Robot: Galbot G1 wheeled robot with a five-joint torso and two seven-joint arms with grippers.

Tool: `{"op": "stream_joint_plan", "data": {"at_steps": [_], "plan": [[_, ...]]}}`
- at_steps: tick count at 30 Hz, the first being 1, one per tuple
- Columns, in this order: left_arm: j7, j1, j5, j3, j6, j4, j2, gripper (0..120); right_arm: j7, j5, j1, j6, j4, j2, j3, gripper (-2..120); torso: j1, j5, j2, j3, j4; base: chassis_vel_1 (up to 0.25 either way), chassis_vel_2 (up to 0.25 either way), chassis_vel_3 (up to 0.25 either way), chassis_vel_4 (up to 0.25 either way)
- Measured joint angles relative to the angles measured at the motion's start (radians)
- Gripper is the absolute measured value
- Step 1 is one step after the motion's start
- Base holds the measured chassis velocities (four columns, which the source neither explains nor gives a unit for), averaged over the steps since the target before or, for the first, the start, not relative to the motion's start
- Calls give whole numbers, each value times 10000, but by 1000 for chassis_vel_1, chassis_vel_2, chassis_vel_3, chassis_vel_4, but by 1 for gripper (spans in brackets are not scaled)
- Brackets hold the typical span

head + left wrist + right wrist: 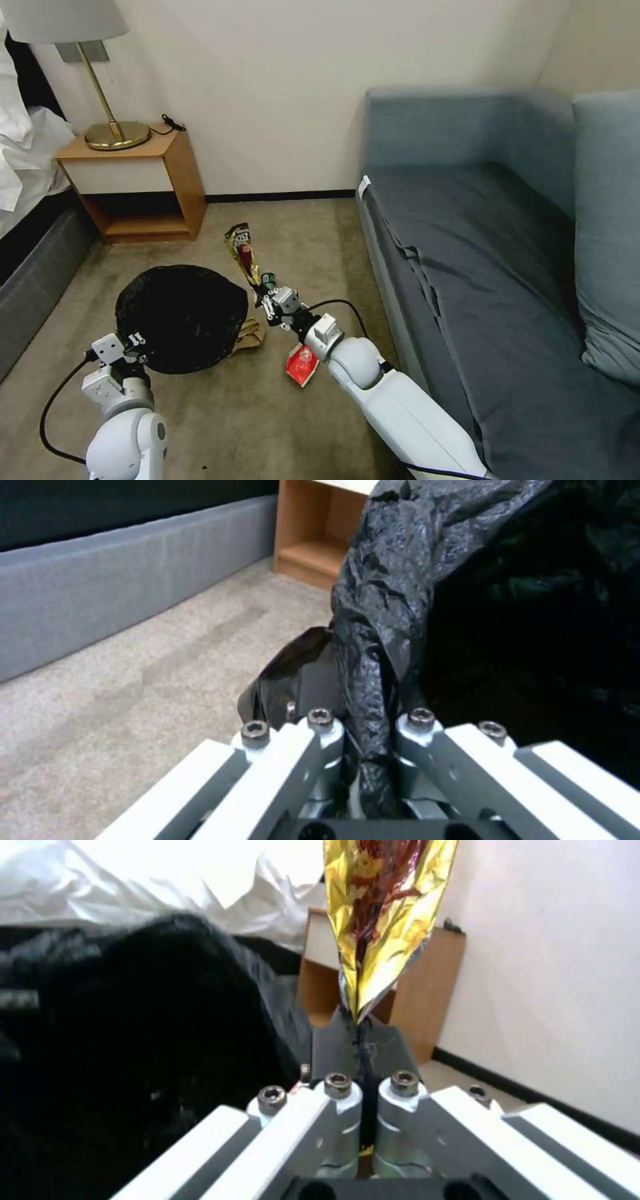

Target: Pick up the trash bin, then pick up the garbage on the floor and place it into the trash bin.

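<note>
The trash bin (180, 317), lined with a crinkled black bag (413, 580), hangs tilted just above the carpet. My left gripper (137, 341) is shut on its near rim, pinching bag and rim (365, 695). My right gripper (262, 298) is shut on the lower end of the long gold-brown snack wrapper (241, 252), which stands up from the fingers (383, 915) beside the bin's right side. A small clear bottle with a green label (268, 280) lies just behind that gripper. The crumpled tan paper bag (251, 333) and the red-and-white packet (301, 365) lie on the floor.
A blue-grey sofa (480, 253) borders the right side of the carpet. A wooden nightstand (143, 180) with a brass lamp (110, 130) stands against the far wall. A bed base (30, 273) runs along the left. Open carpet lies in front of the bin.
</note>
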State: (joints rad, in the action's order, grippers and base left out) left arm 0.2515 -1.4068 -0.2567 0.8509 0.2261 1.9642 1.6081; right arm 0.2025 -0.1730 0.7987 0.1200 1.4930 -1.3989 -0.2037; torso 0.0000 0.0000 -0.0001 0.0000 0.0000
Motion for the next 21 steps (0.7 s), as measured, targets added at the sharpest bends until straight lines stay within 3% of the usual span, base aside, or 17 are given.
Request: {"op": "stream_joint_plan", "data": {"at_steps": [21], "plan": [[183,172,-358,-268,8,-78,0,4,-284,-198,-1214,-622,-43,-485,-1466,0,0,-1,0,0,0,0,0,0,0]]}}
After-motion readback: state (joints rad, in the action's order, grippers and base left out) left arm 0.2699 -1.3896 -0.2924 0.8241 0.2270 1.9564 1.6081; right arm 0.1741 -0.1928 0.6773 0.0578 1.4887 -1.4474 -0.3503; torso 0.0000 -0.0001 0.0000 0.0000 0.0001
